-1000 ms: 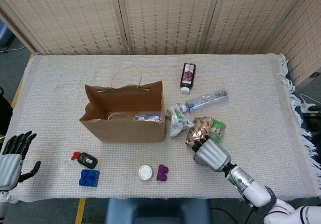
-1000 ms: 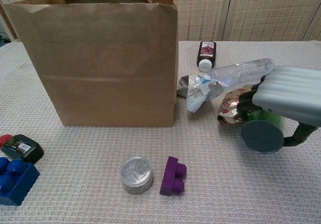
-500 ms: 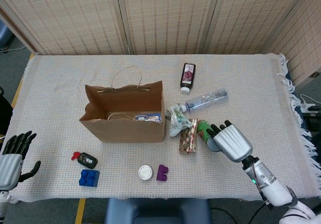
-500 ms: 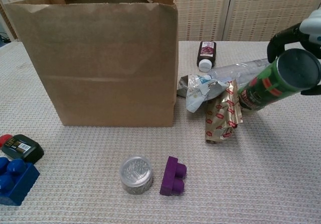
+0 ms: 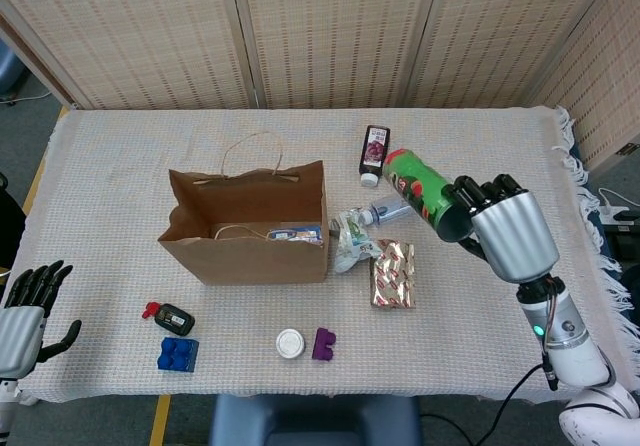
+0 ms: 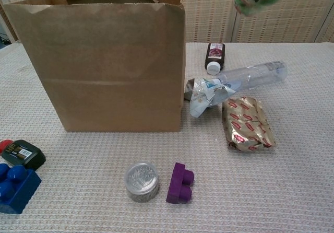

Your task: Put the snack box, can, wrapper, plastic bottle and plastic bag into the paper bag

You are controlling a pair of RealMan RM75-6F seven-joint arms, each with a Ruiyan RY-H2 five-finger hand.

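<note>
While the right hand (image 5: 512,234) grips it, the can (image 5: 424,192) apparently slants up-left.

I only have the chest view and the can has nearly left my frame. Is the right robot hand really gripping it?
Observer: Yes, the right robot hand grips the green can at its base, tilted above the table.
Operator: Anything inside the paper bag?
Observer: A blue-labelled packet lies inside the paper bag.
Operator: And the left robot hand?
Observer: The left robot hand is beside the table's left edge, fingers apart, holding nothing.
</note>
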